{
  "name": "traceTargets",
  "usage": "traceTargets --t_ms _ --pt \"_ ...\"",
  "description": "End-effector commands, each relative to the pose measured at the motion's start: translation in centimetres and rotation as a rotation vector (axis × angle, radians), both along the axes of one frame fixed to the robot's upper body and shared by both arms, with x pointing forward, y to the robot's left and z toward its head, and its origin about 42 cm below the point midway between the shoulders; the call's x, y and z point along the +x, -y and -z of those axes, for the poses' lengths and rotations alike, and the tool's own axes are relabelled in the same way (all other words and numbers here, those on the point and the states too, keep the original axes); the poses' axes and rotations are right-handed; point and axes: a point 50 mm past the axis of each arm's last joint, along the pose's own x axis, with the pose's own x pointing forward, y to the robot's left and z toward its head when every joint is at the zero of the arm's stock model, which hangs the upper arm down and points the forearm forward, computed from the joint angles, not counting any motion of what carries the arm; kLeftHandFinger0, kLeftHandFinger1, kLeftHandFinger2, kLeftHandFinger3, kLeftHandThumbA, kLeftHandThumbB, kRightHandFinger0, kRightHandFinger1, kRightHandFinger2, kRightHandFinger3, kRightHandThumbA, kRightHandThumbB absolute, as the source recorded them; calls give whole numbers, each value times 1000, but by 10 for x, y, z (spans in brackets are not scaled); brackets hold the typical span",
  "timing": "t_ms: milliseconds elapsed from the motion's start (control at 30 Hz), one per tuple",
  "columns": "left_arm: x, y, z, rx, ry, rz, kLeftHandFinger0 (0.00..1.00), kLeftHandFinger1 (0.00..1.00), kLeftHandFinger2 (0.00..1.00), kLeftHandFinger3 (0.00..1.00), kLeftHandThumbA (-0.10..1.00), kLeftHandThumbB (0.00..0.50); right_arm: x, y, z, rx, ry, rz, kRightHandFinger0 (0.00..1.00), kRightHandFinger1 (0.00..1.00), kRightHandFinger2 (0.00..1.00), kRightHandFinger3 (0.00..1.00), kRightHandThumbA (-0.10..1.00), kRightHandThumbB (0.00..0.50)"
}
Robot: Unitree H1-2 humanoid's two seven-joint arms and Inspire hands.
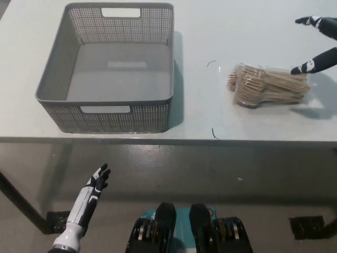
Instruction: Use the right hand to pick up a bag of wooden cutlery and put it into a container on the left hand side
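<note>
White table (205, 105) over a grey floor (184, 174).

I get a bright, even feed. The white tabletop (253, 31) is close to washed out, and a pale reflection sits on the inside bottom of the grey perforated plastic basket (52, 84). The basket throws a soft shadow to its right, and the black right hand (322, 58) throws a blurred one nearer me. The grey floor (237, 174) under the table is dimmer. Focus is crisp.
</note>
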Motion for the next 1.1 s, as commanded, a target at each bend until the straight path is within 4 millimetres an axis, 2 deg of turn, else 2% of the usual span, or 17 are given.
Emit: traceTargets --t_ms 0,133,167,200,667,867,1067 --pt "9 -5 -14 21 67 28 1000 1000 1000 1000 1000 487 6 -1 -27 -68 28 -15 1000 1000 1000 1000 1000 425" --pt "8 -6 -12 22 61 27 1000 1000 1000 1000 1000 499 11 -6 -20 -76 -14 -18 1000 1000 1000 1000 1000 450" --pt "8 -5 -11 23 60 27 1000 1000 1000 1000 1000 500 14 -8 -19 -94 -22 -14 1000 1000 1000 1000 1000 427" --pt "8 -5 -11 22 60 28 1000 1000 1000 1000 1000 500 14 -8 -19 -101 -24 -13 1000 1000 1000 1000 1000 425" --pt "6 -1 -10 22 53 48 1000 1000 1000 1000 1000 500 31 -26 -16 -190 -56 -23 1000 1000 1000 1000 1000 424" --pt "8 -1 -11 30 55 53 1000 1000 1000 1000 1000 500 35 -31 -15 -211 -57 -28 1000 1000 1000 1000 1000 463" --pt "6 -2 -10 33 49 65 1000 1000 1000 1000 1000 500 37 -31 -12 -212 -79 -15 1000 1000 1000 1000 1000 468"
